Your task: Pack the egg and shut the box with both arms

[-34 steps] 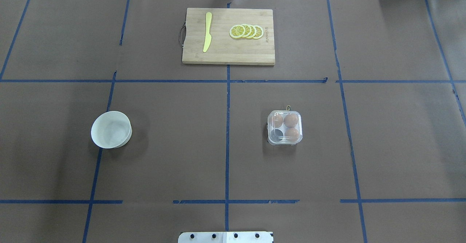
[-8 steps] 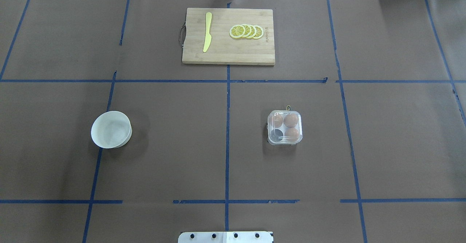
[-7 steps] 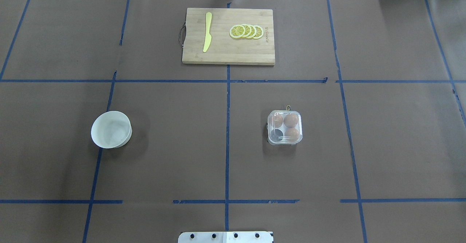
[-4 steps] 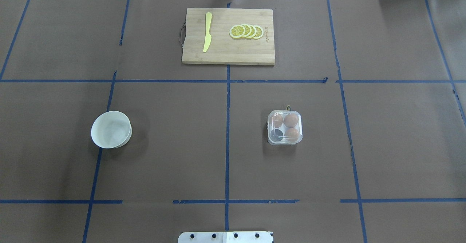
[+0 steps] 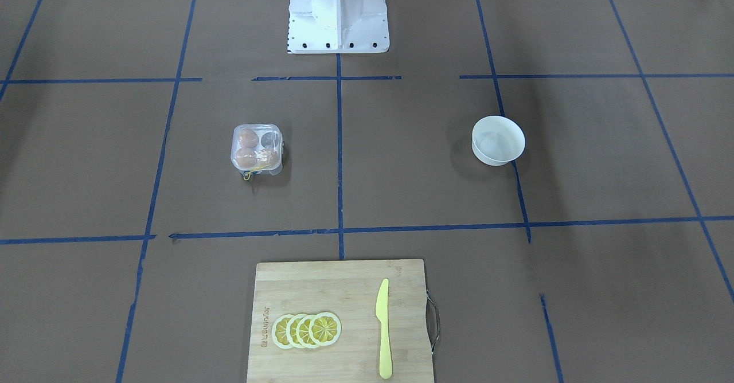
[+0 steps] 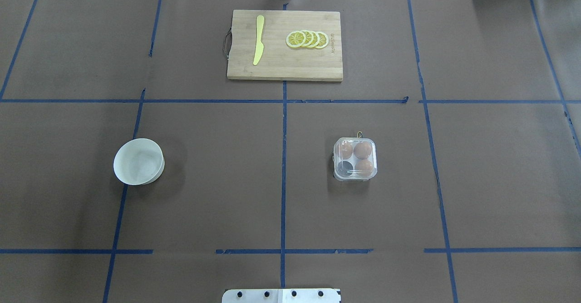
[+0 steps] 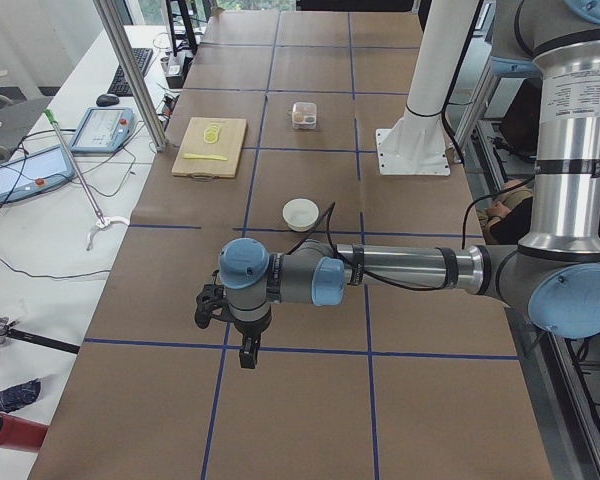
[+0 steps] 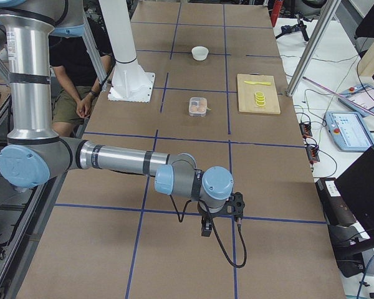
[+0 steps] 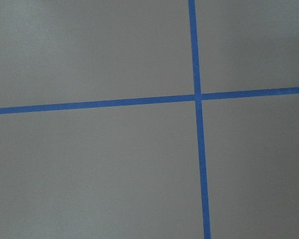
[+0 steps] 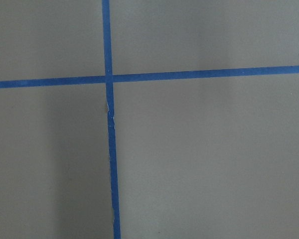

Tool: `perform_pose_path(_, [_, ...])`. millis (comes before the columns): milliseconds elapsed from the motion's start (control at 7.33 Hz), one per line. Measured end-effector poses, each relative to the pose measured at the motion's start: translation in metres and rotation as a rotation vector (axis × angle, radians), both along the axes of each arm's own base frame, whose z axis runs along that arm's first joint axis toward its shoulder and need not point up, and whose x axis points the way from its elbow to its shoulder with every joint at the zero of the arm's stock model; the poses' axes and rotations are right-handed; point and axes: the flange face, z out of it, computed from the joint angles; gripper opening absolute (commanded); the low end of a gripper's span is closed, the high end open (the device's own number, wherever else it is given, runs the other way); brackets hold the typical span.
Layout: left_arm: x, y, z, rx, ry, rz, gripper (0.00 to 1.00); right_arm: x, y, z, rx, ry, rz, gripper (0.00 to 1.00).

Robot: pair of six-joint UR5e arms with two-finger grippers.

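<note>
**Both arms parked at the table ends, egg box alone in the middle**

The table [image 6: 499,180] is covered in brown paper marked into squares with blue tape. The left arm [image 7: 400,268] reaches out low over the table's end on the robot's left. The right arm [image 8: 118,159] does the same over the opposite end. Between their bases stands a white pedestal [image 5: 338,10].

The left gripper [image 7: 247,350] points down over a blue tape line, and the right gripper [image 8: 206,227] hangs likewise. Each shows only in a side view, so I cannot tell how far either one is open. Nothing is seen in either gripper. Both wrist cameras show only brown paper and a crossing of tape.

On the far side from the robot lies a wooden cutting board [image 6: 281,69]. A white bowl [image 6: 160,167] sits on the robot's left half of the table.

The box [image 6: 346,167], of clear plastic, stands on the robot's right half, near the centre line. It is well apart from both grippers, the bowl and the board. Its lid appears to lie down over the cups, though I cannot tell whether it is latched.

A yellow knife [image 6: 258,40] lies on the board, with a row of overlapping lemon slices [image 6: 307,39] beside it. Three brown eggs sit in the box: one in the far-right cup [image 6: 363,149], one in the near-right [image 6: 364,167] and one in the far-left [image 6: 346,150]. The near-left cup looks dark. A bit of yellow string [image 6: 359,134] pokes out at the box's far edge.
</note>
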Motion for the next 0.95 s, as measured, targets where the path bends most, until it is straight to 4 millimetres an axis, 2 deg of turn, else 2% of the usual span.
perform_pose_path(955, [0.0001, -0.0003, -0.0002, 0.003, 0.0, 0.0, 1.0, -0.0001, -0.0014, -0.0005, -0.01, -0.001, 0.012, 1.0])
